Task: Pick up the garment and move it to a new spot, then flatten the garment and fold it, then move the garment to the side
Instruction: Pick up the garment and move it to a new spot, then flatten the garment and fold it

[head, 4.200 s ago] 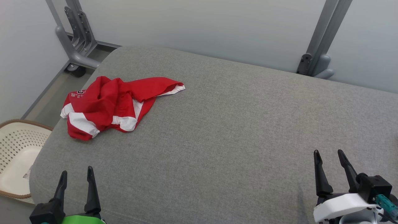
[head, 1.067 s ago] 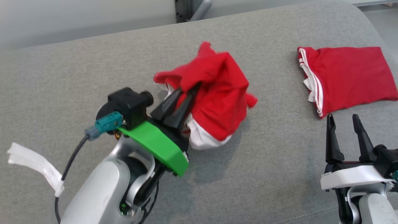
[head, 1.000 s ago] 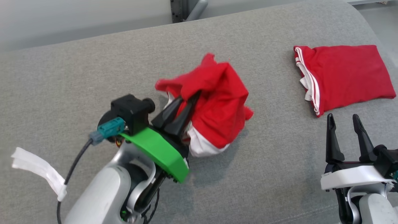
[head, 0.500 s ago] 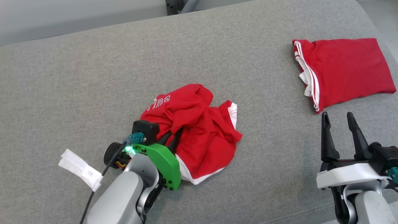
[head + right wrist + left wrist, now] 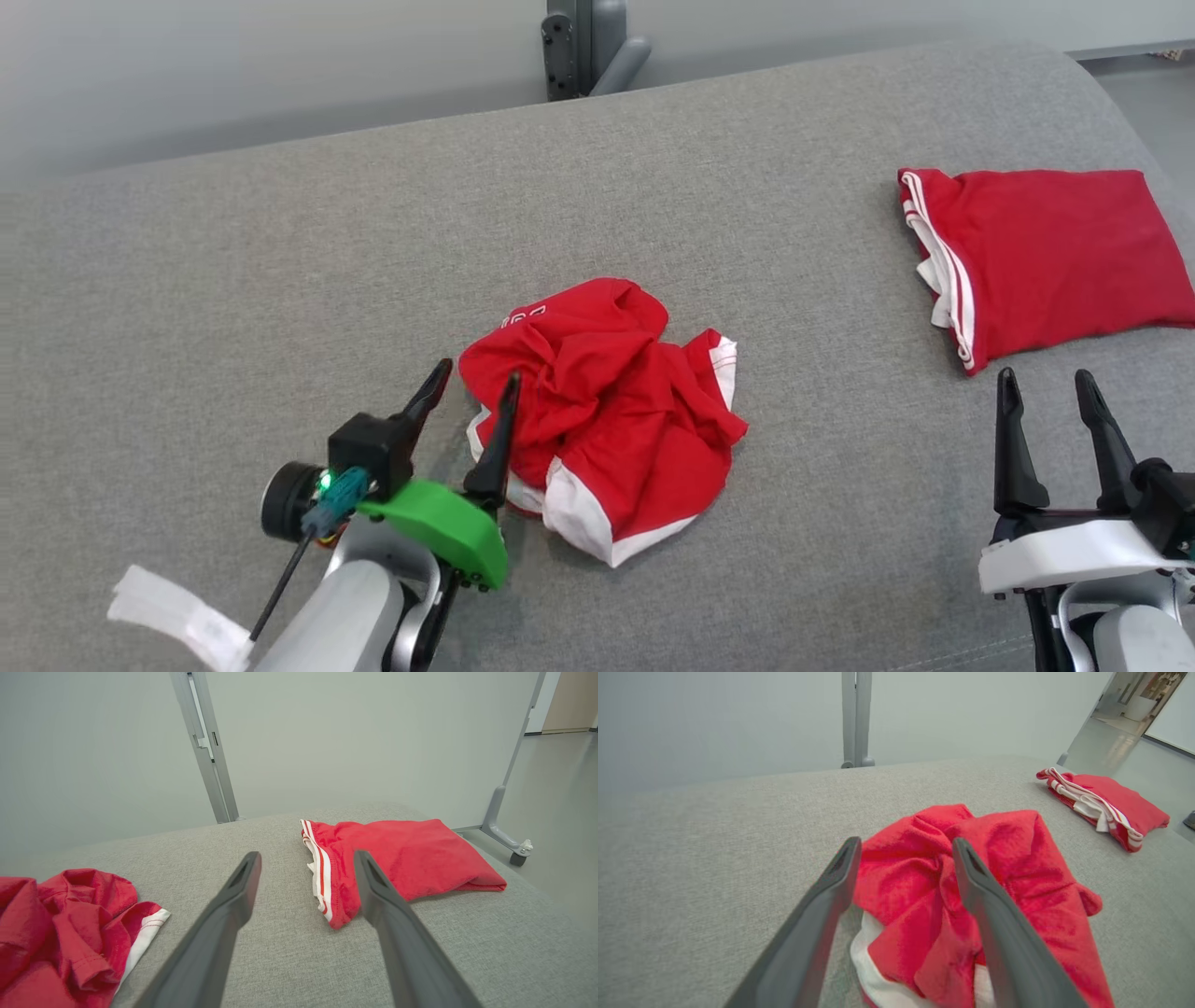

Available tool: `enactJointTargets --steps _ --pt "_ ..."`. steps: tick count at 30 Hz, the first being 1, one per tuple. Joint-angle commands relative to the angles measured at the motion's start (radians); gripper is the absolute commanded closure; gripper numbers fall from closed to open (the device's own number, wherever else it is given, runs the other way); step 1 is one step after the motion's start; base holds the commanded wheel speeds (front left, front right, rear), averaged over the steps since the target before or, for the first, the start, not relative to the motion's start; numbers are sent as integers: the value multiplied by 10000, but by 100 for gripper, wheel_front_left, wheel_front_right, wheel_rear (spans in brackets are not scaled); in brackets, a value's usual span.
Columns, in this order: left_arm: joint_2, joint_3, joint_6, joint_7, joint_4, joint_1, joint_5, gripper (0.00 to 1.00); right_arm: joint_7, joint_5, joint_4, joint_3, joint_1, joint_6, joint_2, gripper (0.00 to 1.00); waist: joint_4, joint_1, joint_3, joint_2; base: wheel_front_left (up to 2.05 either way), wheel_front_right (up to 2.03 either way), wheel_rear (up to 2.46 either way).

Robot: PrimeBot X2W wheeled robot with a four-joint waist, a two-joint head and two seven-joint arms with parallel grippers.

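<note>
Head view: crumpled red garment (image 5: 607, 411) lies midway on grey cushion (image 5: 280, 261), left gripper (image 5: 477, 373) spread at its edge, right gripper (image 5: 1044, 375) spread, empty. Flattening likely goes best with each gripper taking a white-trimmed corner. Left wrist view: garment heaped just past the fingers. Right wrist view: folded red garment (image 5: 402, 858) ahead. Crumpled garment's white lettering (image 5: 523, 315) is unreadable.

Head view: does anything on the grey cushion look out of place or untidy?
Yes. The crumpled garment lies in a bunched heap in the middle, white hems turned out, unlike the folded garment lying neatly at the right. A loose white strip also clings to the cable at the lower left, which looks odd.
</note>
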Motion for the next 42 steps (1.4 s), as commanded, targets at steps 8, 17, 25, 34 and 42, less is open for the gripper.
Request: enactJointTargets --steps 8,17,25,34,42 --pt "834 855 839 -803 -1448 2277 295 0 -23 -583 -246 -387 793 1 -14 0 1069 0 -966 0 0 0 0" --pt "537 2851 362 -845 -2513 4059 1468 0 -23 -804 -186 -598 1511 1 -16 0 1810 0 -1507 0 0 0 0" --pt "-337 4476 -737 -846 -2474 4738 2277 0 -25 -603 -132 -402 1717 1 -13 0 1894 0 -1669 0 0 0 0" --pt "-915 5328 -1382 -847 -2342 4772 2935 0 -23 -588 -64 -286 1804 2 -16 0 1897 0 -1682 0 0 0 0" --pt "-1108 5618 -1562 -847 -2299 4742 3183 0 -23 -665 -50 -281 1702 2 -14 0 1865 0 -1643 0 0 0 0"
